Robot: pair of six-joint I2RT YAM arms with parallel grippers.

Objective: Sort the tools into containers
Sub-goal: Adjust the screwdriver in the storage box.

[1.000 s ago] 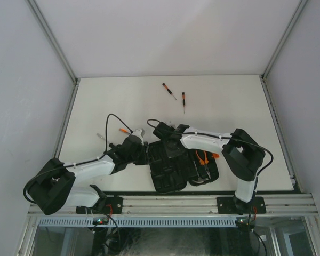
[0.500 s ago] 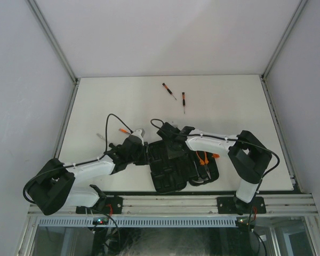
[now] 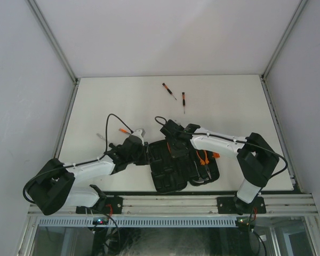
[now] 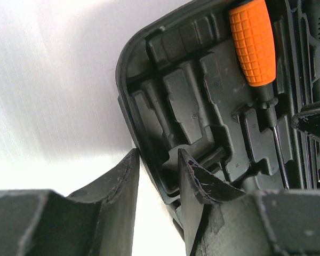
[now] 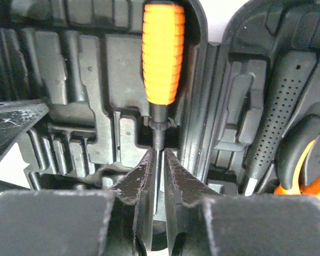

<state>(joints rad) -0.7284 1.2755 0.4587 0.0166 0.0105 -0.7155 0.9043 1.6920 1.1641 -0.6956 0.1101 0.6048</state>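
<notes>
Orange-handled screwdriver (image 5: 163, 50) lay slotted in the case (image 4: 122, 74); the right pincer (image 5: 159, 154), shifted rightward, flanked its shaft closely, grip uncertain. Left pincer (image 4: 157, 157) straddled the rim.

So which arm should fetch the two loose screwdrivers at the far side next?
Probably the right. The left gripper straddles the tool case rim, apparently steadying it. The right gripper only flanks the shaft of a slotted screwdriver already lying in the case, and the loose screwdrivers lie just beyond it.
</notes>
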